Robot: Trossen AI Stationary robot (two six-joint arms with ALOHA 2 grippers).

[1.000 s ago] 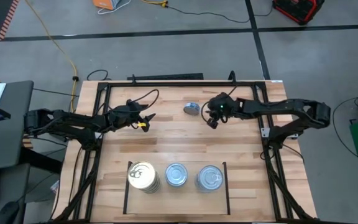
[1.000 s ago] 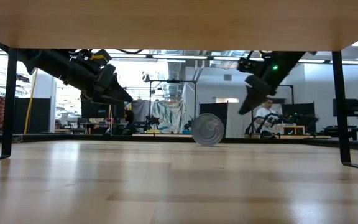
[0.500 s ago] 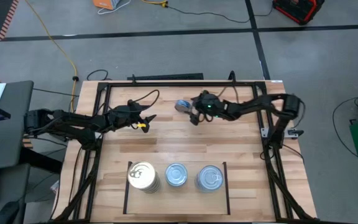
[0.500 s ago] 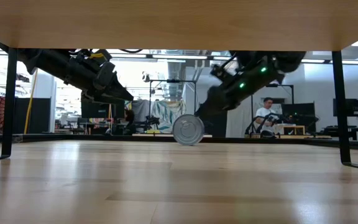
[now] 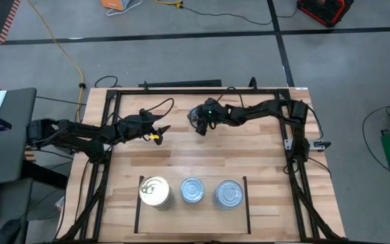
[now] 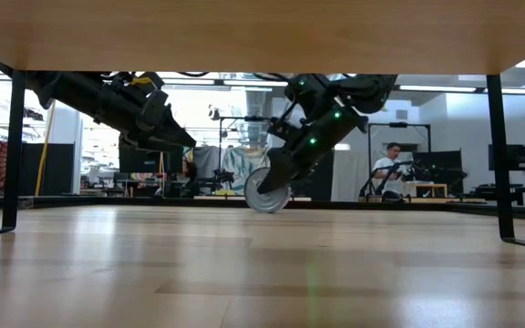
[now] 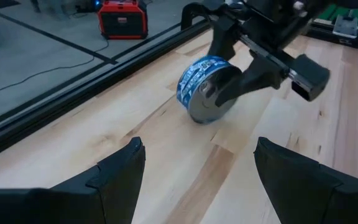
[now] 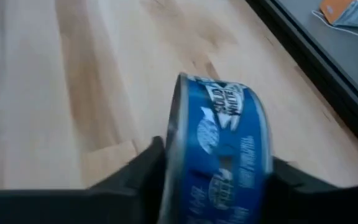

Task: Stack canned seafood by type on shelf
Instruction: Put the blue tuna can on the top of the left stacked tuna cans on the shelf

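Note:
A blue-sided tin with silver faces point(image 8: 222, 143) stands on its rim on the wood at the table's far middle point(image 5: 196, 116). My right gripper point(image 8: 216, 174) reaches in from the right and is shut on it. My left gripper point(image 5: 160, 132) hovers open to the tin's left, looking at it point(image 7: 204, 87) with nothing between its fingers. At the near edge, the shelf point(image 5: 192, 218) holds three stacks of tins: a gold-topped one point(image 5: 156, 192) and two silver-topped ones point(image 5: 192, 190) point(image 5: 229, 194). My right gripper pinches the tin between its two fingers, one on each flat face; one finger lies on the silver face point(image 7: 213, 102). The fingers come from the table's right, slanting down. The tin leans to one side, its rim point(image 7: 197, 119) on the wood.
A black metal frame point(image 5: 181, 91) runs around the table, with posts at the sides point(image 6: 498, 155). Bare wood lies between the tin and the shelf. A person point(image 6: 392, 159) sits far off in the room behind.
My right gripper has swung toward the table's left and come down. The tin, on its rim, has rolled leftward ahead of it. The gripper now has the tin between its fingers, and the tin leans over.

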